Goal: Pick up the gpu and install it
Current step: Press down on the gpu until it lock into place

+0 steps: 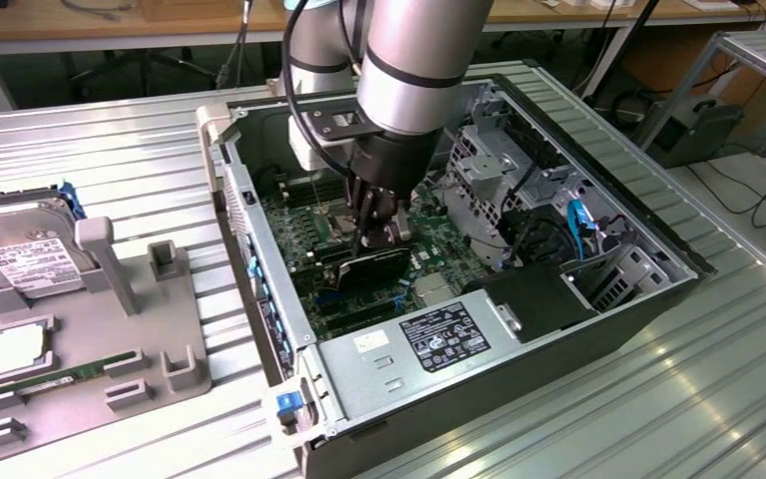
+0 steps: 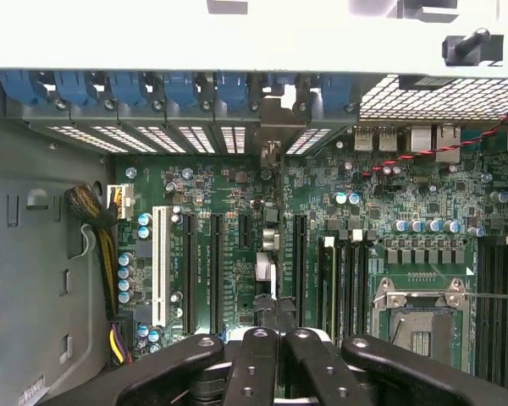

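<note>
My gripper (image 1: 380, 238) reaches down into the open computer case (image 1: 258, 261) from above. It is shut on the top edge of the gpu (image 1: 364, 269), a black card held on edge over the green motherboard (image 1: 426, 261). In the wrist view the black fingers (image 2: 256, 355) press together. The gpu (image 2: 268, 292) shows edge-on just beyond them, running between the long black expansion slots (image 2: 215, 262) toward the case's rear slot openings. Whether the card sits in a slot or just above one cannot be told.
The power supply (image 1: 426, 339) fills the case's near corner, with the drive cage (image 1: 490, 170) and cables (image 1: 582, 225) on the exterior view's right. Blue slot latches (image 2: 173, 89) line the rear wall. A grey fixture (image 1: 157, 344) outside holds a hard drive (image 1: 24, 254) and a memory stick (image 1: 51, 377).
</note>
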`<act>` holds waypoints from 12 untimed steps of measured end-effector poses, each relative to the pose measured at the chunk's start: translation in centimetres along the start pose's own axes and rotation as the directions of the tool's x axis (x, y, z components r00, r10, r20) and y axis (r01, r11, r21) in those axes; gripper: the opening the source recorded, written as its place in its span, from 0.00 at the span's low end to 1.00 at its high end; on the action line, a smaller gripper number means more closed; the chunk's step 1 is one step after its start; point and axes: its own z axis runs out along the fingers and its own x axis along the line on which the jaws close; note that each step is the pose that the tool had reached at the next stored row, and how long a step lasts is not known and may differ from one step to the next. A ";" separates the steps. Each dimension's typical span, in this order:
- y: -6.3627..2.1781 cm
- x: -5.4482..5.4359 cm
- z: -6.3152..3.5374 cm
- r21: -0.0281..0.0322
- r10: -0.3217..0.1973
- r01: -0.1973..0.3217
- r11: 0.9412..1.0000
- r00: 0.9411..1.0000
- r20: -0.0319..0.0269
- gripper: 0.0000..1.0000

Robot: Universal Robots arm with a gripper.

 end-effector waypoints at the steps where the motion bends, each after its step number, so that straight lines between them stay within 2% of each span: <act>1: 0.00 0.0 0.00 0.000 0.000 0.000 1.000 1.000 0.000 0.11; 6: 0.02 0.0 0.00 0.000 0.000 0.000 1.000 1.000 0.000 0.11; 9: 0.42 -0.2 0.17 0.006 0.000 0.000 1.000 1.000 0.000 0.11; 12: 0.83 -0.5 0.51 0.009 0.000 0.000 1.000 1.000 0.000 0.11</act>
